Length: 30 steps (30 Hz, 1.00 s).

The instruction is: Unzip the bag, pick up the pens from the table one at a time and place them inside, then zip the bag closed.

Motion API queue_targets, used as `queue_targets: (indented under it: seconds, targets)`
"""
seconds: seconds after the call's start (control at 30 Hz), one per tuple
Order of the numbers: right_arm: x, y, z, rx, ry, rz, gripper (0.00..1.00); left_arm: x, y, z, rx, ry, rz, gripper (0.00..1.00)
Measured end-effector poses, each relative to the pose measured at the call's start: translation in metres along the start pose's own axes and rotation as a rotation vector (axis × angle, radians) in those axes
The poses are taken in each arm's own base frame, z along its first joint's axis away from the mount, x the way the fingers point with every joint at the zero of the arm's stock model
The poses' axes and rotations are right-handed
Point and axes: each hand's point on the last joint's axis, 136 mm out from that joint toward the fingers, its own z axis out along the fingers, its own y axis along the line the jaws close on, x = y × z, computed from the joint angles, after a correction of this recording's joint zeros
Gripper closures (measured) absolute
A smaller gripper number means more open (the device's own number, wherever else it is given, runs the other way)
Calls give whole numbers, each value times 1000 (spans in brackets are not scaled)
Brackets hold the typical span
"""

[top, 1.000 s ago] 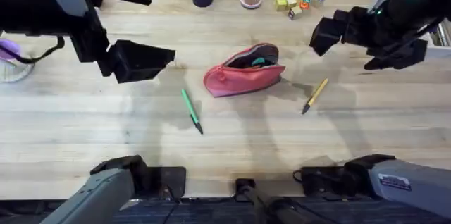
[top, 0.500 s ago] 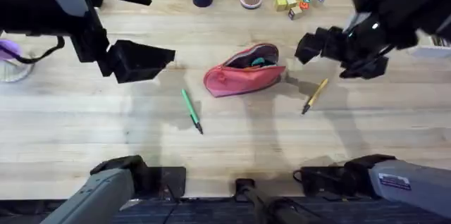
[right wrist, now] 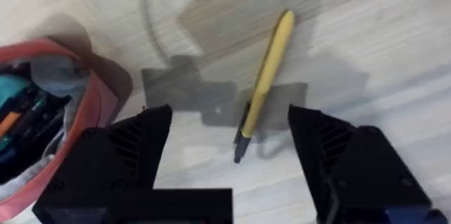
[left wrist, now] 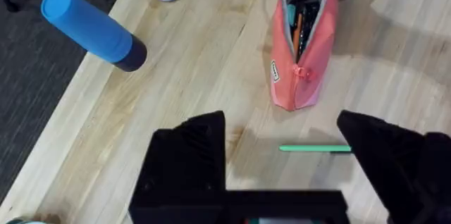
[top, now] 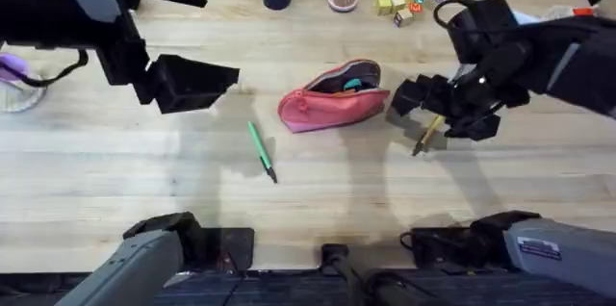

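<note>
The bag [top: 334, 97] lies near the middle of the surface [top: 318, 200], already unzipped, its mouth gaping with items showing inside. The green pen [top: 261, 150] rests at about 8 o'clock from the bag, untouched. The yellow pen [top: 428, 133] lies at about 4 o'clock from the bag, just beside it, slanted with its black tip toward the robot.

The right gripper [top: 438, 112] hovers directly over the yellow pen with its jaws apart; in the right wrist view the pen [right wrist: 264, 83] runs up between the two fingers [right wrist: 134, 146], black tip nearest them. The left gripper [top: 197, 83] hangs at about 9 o'clock from the bag, well apart from it, jaws also apart and empty.

The step in hand looks to be picking up the yellow pen. To do it well, the right gripper should keep its jaws straddling the barrel crosswise, centre on the mid-length rather than the tip, descend until the fingers nearly meet the surface, then close. Gripping near the tip risks the pen pivoting or rolling away. The bag sits close, so the descent should stay clear of its fabric.
</note>
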Motion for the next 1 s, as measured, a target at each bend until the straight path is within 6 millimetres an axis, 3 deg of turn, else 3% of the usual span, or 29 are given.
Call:
queue_targets:
  seconds: [0.23, 0.43, 0.47, 0.63, 0.83, 0.9, 1.0]
  targets:
    - [13, 0, 17, -28, 30, 13, 5, 0, 0, 0, 0, 0, 0, 8]
    - [14, -1, 18, -32, 28, 28, 52, 0, 0, 0, 0, 0, 0, 7]
    - [14, -2, 18, -29, 28, 31, 94, 0, 0, 0, 0, 0, 0, 7]
    - [14, -13, 19, 18, 25, 53, 508, 0, 0, 0, 0, 0, 0, 7]
    - [16, -18, 20, 43, 25, 76, 865, 0, 0, 0, 0, 0, 0, 7]
    - [16, -18, 19, 38, 24, 82, 949, 0, 0, 0, 0, 0, 0, 7]
    - [16, -15, 19, 26, 26, 87, 958, 0, 0, 0, 0, 0, 0, 7]
